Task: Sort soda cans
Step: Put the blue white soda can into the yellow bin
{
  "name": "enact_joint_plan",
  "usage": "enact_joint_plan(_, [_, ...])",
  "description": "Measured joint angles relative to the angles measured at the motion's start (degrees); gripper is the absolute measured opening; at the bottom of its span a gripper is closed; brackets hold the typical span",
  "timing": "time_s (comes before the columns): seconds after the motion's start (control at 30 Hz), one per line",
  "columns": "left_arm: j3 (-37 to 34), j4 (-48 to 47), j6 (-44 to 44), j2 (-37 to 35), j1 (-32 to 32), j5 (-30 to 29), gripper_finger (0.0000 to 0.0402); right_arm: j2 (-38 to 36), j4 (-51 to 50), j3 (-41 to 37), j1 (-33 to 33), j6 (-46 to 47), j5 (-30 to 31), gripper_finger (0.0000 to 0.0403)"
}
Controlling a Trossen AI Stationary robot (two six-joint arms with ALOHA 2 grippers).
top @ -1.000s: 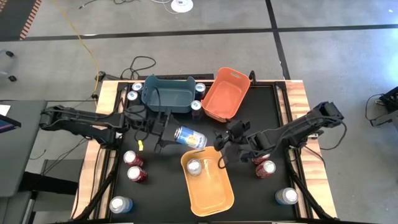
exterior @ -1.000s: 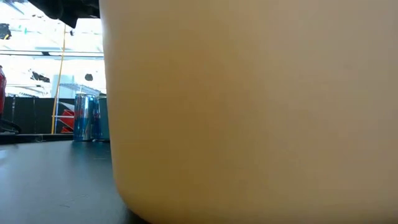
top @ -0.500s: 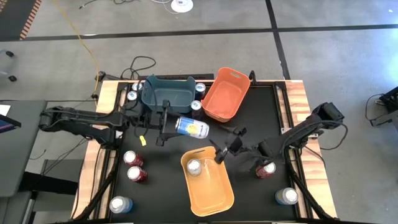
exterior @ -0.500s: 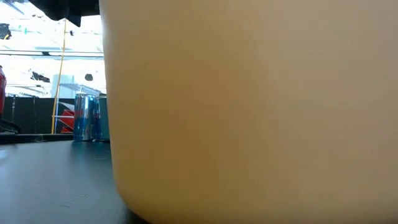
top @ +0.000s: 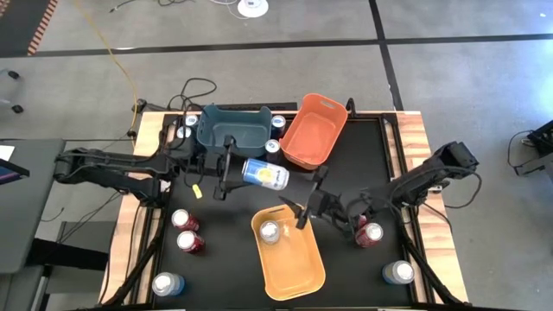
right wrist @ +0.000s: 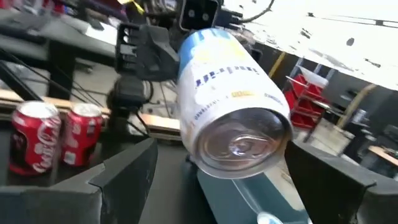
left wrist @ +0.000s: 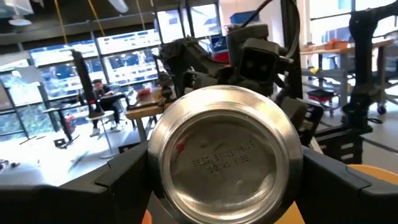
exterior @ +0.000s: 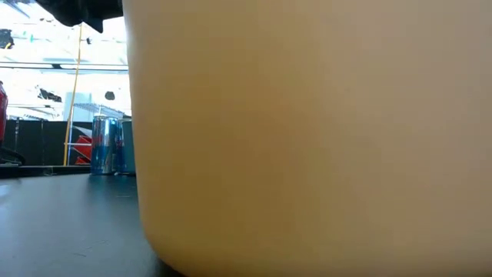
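The left gripper holds a silver and pale blue can by its bottom end, up in the air. The can lies on its side, just in front of the teal bin and beside the orange bin. Its fingers sit on both sides of the can.

The right gripper is close to the can's top end, above the far edge of the yellow-orange bin. Its fingers are spread wide and hold nothing. The can shows right between them.

One silver can stands in the yellow-orange bin. Two red cans stand on the left side of the table, and two more red cans stand on the right. A pale blue can stands at the near left, and another at the near right. More cans stand around the teal bin.
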Motion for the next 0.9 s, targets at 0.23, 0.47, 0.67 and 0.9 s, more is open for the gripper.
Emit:
enact_joint_plan(0.23, [0.0, 3.28, -1.07, -0.13, 0.03, 1.13, 0.0309, -0.09, 3.21, -0.01, -2.82, -2.2, -6.29, 0.0368])
enact_joint_plan(0.47, [0.03, 4.22, -2.14, -0.04, 0.02, 2.17, 0.0309, -0.14, 6.2, 0.0, -2.26, -6.06, -7.77, 0.0368])
enact_joint_plan(0.67, [0.11, 3.55, -2.34, 0.24, -0.09, 2.47, 0.0309, -0.42, 5.69, 0.04, 1.47, -11.33, -1.44, 0.0368])
enact_joint_plan(0.9, [0.02, 3.41, -2.53, 0.33, -0.09, 2.41, 0.0309, -1.21, 6.45, 0.26, 4.11, -12.93, 1.97, 0.0368])
